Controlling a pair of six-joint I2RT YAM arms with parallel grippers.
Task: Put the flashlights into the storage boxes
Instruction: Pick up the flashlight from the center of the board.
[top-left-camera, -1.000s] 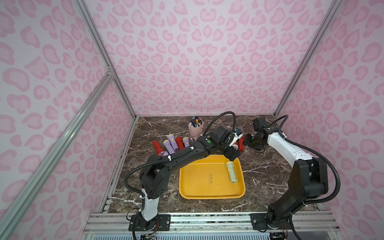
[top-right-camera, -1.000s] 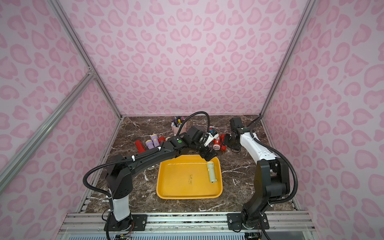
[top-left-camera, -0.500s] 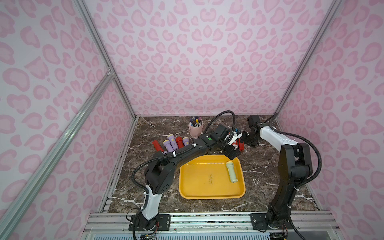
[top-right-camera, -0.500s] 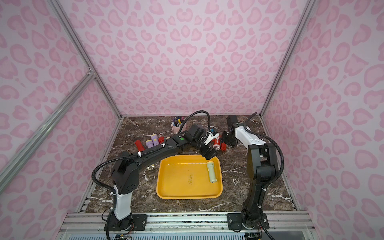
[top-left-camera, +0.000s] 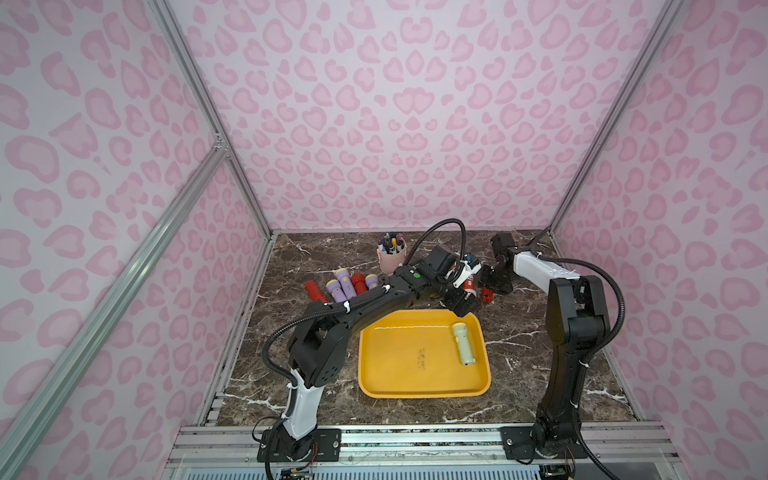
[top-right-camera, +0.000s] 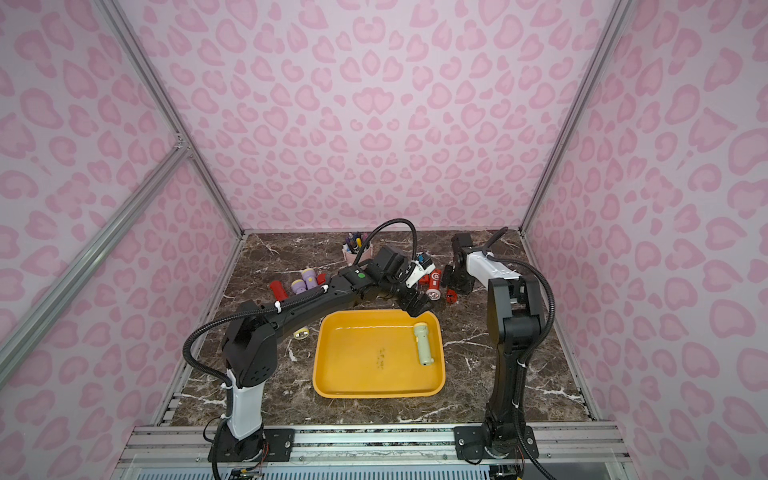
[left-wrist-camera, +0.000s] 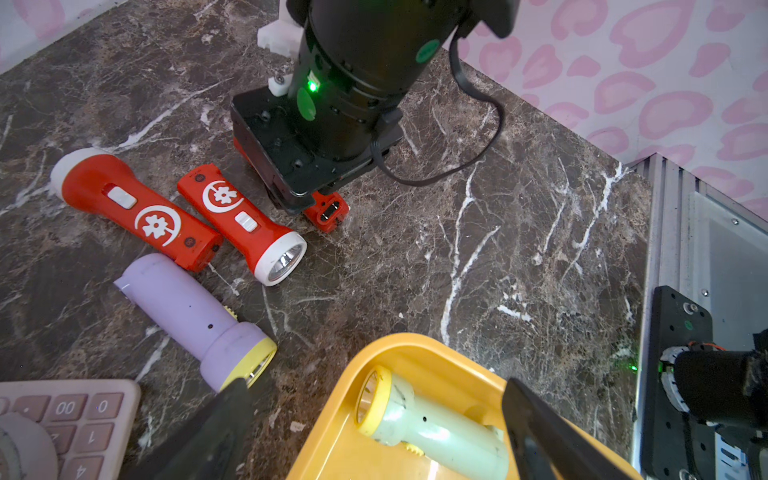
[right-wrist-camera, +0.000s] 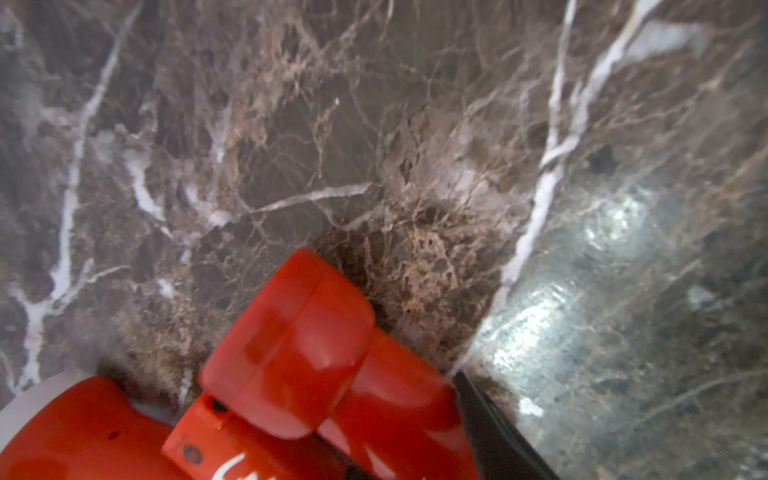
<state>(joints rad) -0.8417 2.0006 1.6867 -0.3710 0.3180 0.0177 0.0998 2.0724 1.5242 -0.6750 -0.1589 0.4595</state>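
Note:
A yellow-orange storage box (top-left-camera: 424, 392) (top-right-camera: 378, 395) lies mid-table with one pale green flashlight (top-left-camera: 463, 344) (left-wrist-camera: 432, 428) along its right side. My left gripper (top-left-camera: 465, 305) (left-wrist-camera: 376, 386) hangs open over the box's far right corner, above that flashlight's head, holding nothing. My right gripper (top-left-camera: 492, 286) (top-right-camera: 455, 286) is down on a red flashlight (top-left-camera: 487, 296) (right-wrist-camera: 316, 353) lying on the table behind the box. One dark finger (right-wrist-camera: 490, 432) lies against its side; the other is hidden. Two more red flashlights (left-wrist-camera: 137, 208) (left-wrist-camera: 245, 224) and a lilac one (left-wrist-camera: 195, 320) lie beside it.
Several lilac and red flashlights (top-left-camera: 345, 284) lie in a row at the back left. A pink pen cup (top-left-camera: 391, 259) stands at the back centre. A pink calculator (left-wrist-camera: 62, 419) lies under my left wrist. Another flashlight (top-right-camera: 301, 333) peeks out under the left arm.
My right arm has drawn in and risen at the elbow, bringing its gripper down over the red flashlight with the jaws narrowing. The left gripper has stayed open over the box corner.

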